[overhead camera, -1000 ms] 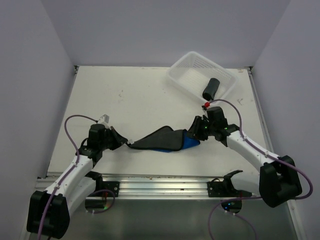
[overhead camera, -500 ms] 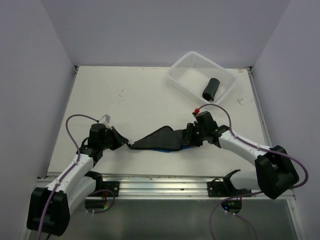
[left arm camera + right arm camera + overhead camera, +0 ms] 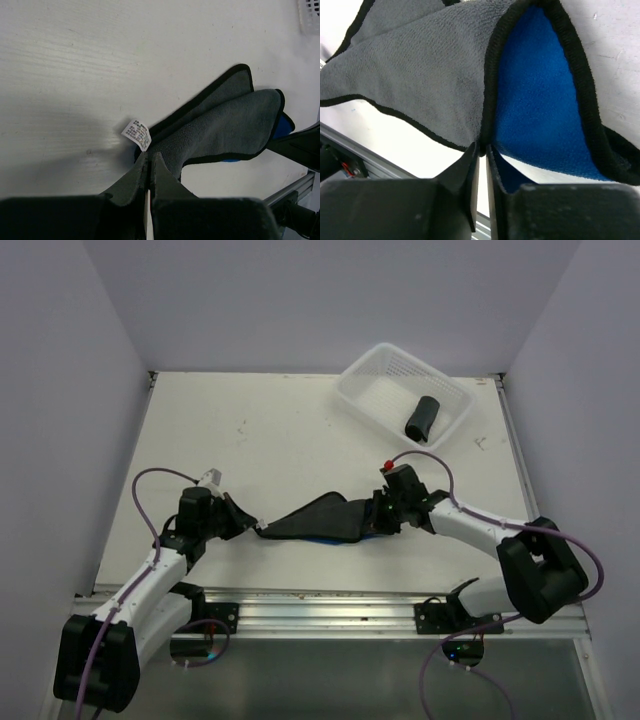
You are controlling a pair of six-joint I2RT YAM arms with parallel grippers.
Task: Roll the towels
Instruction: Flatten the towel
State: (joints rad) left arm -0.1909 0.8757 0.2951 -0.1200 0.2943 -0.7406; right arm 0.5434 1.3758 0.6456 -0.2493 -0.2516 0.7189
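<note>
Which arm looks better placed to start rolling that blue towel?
Probably the right. The right gripper pinches the folded edge of the blue towel, where a roll could start. The left gripper pinches one thin corner beside the label, better as an anchor.

Towel [image 3: 535,100] fuzzy matt fleece cloth; basket [image 3: 385,390] white perforated plastic; table [image 3: 250,430] matt white.

Blue towel [image 3: 335,520] crumpled, unrolled, dark towel [image 3: 422,418] rolled in basket [image 3: 385,390]

A: Any lettering to log?
B: One white tag [image 3: 137,134] at the corner of the towel [image 3: 225,125]; dark printed rows on it (far too fine to read); nothing else legible in any view.
</note>
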